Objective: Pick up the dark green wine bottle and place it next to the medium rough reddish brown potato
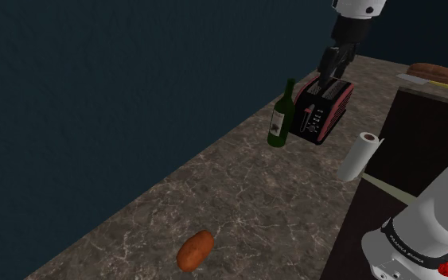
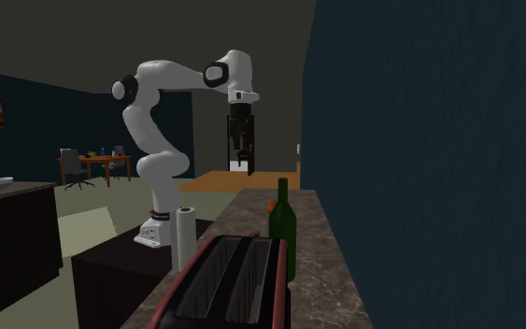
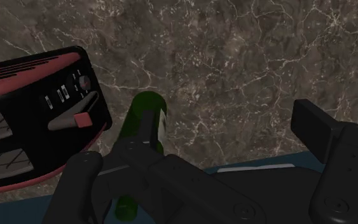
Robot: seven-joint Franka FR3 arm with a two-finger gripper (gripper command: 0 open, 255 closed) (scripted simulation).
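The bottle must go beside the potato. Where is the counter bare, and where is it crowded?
Bare: the counter around the potato, and the long stretch between it and the wine bottle. Crowded: the far end, where bottle, toaster and paper towel roll stand close together.

The shoulder view is taken from high beside the arm's base (image 1: 409, 246) and is aimed down along the marbled counter (image 1: 238, 207), with the gripper (image 1: 331, 64) seen far off. The second exterior view is set low at the counter's far end, beyond the gripper (image 2: 240, 154), and is faced back toward it. The wrist view is pointed straight down from close above. The toaster (image 1: 321, 107) (image 2: 223, 280) (image 3: 31, 127) and the bottle (image 1: 280, 119) (image 2: 282, 234) (image 3: 144, 127) below the gripper (image 3: 198, 139) are shared by all three.
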